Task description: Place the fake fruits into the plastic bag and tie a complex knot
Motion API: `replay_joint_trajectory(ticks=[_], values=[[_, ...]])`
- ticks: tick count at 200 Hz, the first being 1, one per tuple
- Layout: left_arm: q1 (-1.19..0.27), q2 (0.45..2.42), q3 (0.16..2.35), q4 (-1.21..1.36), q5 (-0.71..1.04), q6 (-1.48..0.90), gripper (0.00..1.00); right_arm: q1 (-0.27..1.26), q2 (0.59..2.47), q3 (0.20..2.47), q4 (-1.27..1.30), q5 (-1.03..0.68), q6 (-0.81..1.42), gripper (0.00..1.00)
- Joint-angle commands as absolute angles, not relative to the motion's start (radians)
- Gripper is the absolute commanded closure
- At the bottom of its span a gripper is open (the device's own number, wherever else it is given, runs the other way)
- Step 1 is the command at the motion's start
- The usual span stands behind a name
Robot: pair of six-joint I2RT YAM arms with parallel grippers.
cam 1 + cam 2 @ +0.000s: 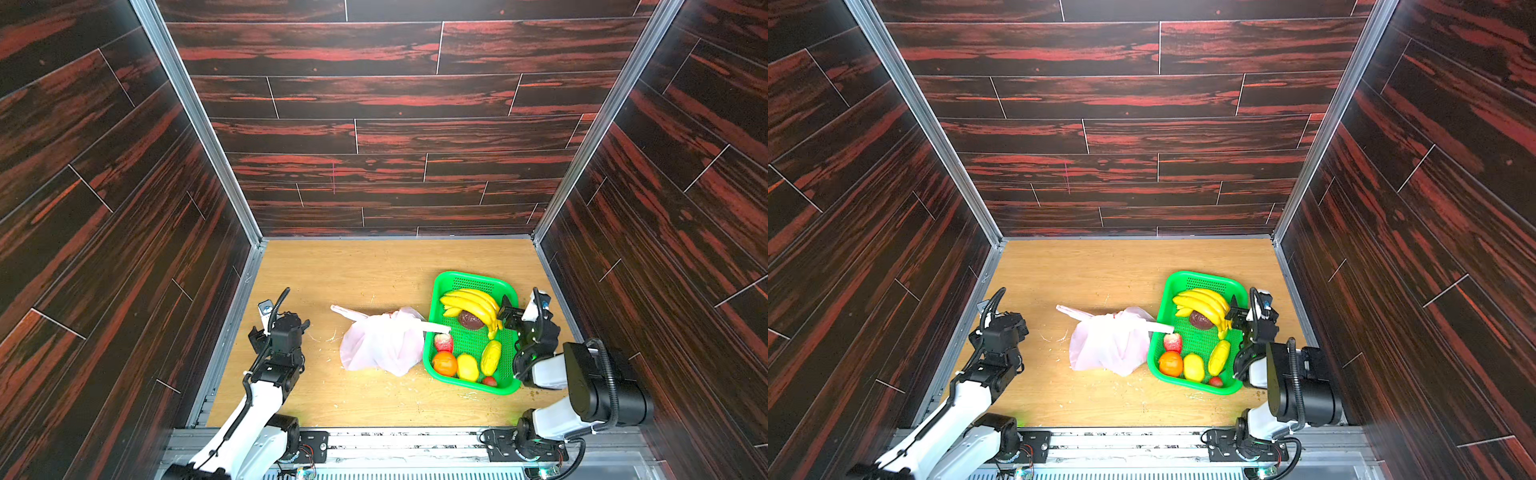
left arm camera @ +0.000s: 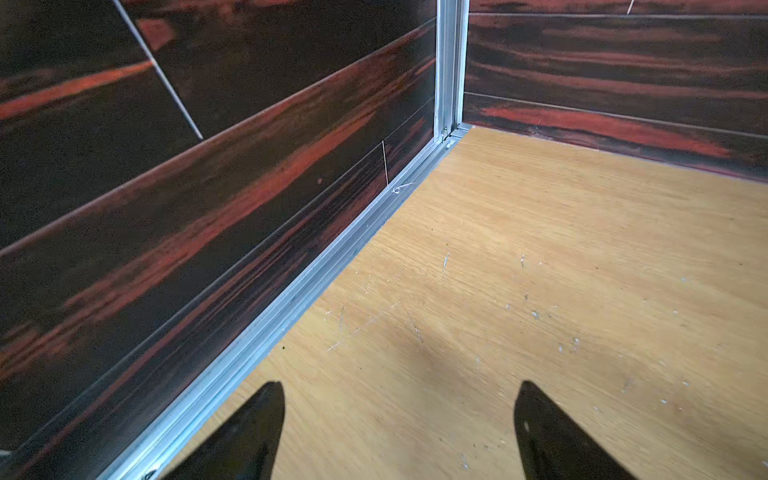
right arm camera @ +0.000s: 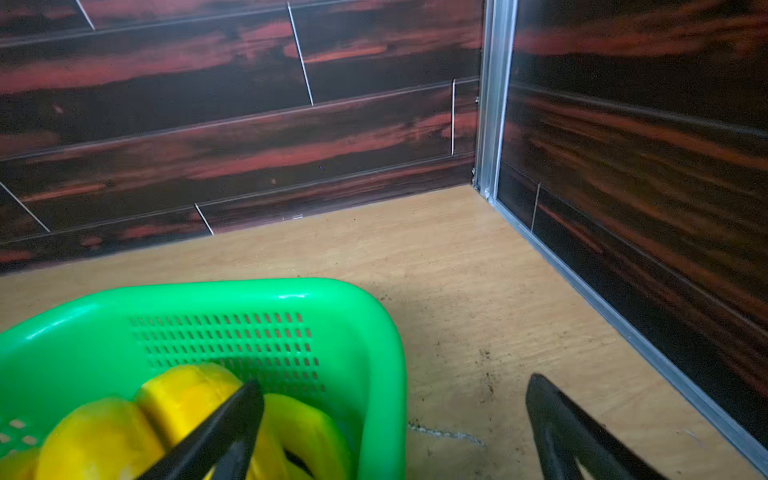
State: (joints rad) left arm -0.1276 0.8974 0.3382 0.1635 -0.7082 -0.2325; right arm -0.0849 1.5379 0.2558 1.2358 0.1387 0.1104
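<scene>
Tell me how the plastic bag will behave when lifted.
The plastic bag will probably flop and sag: it lies crumpled and slumped. Its thin, translucent film suggests it is very light. One strap rests over the rim of the green basket, so it may drag there.

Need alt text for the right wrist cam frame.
Open right gripper, holding nothing, hangs at the corner of a green perforated basket; one black finger crosses in front of the yellow banana bunch inside it, the other over bare wooden table. Dark red-streaked wall panels behind.
</scene>
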Motion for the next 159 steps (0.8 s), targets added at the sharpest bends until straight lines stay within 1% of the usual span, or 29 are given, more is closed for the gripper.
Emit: replay_joint_trajectory(ticks=[1,24,38,77,96,144,159], values=[[-0.097,0.956,0.313,0.309,-0.706,-0.184,0.11,-0.084,1.558,0.300,1.146,0.126,0.098,0.01],[-0.051,1.048,0.290,0.478,-0.642,-0.158,0.10,-0.085,1.559,0.301,1.142,0.129,0.095,0.01],[-0.031,1.113,0.279,0.597,-0.566,-0.120,0.10,-0.083,1.558,0.300,1.145,0.129,0.093,0.01],[-0.004,1.269,0.277,0.817,-0.433,-0.054,0.10,-0.081,1.560,0.298,1.151,0.133,0.092,0.01],[0.008,1.278,0.310,0.757,-0.378,-0.040,0.09,-0.079,1.560,0.300,1.149,0.136,0.092,0.01],[0.064,1.244,0.255,0.823,-0.284,-0.052,0.07,-0.079,1.560,0.299,1.150,0.135,0.091,0.01],[0.079,1.243,0.262,0.807,-0.256,-0.060,0.07,-0.079,1.560,0.300,1.151,0.137,0.091,0.01]])
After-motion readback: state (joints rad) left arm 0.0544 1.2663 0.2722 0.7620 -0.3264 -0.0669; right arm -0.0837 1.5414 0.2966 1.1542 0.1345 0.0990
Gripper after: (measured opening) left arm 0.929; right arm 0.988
